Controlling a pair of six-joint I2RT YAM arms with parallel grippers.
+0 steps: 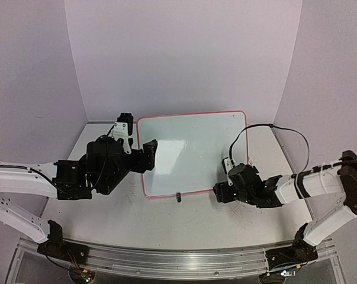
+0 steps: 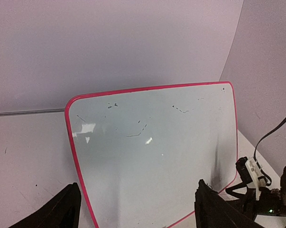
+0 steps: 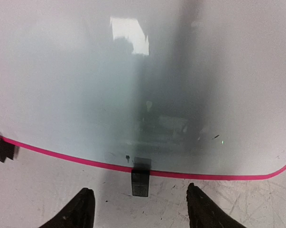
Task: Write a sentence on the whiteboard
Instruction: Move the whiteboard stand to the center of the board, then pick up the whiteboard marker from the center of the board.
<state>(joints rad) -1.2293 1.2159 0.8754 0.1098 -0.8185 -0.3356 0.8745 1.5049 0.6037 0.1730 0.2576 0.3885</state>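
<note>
The whiteboard (image 1: pixel 196 148), glossy white with a pink-red frame, stands at the middle of the table. No sentence shows on its face, only a few short dark marks (image 2: pixel 133 135). My left gripper (image 1: pixel 150 155) is open at the board's left edge. In the left wrist view the left gripper (image 2: pixel 138 211) straddles the whiteboard (image 2: pixel 152 161) with nothing held. At the board's near right corner my right gripper (image 1: pixel 219 190) is also open. In the right wrist view the right gripper (image 3: pixel 142 211) is empty and sits just short of a black clip foot (image 3: pixel 140 176) on the whiteboard (image 3: pixel 86 85).
A second black clip foot (image 1: pixel 178 197) shows at the middle of the board's near edge. The scuffed white tabletop (image 1: pixel 166 225) lies between the board and the arm bases. Lilac walls (image 1: pixel 184 53) close the back and sides. The right arm's black cable (image 1: pixel 296 139) loops beside the board.
</note>
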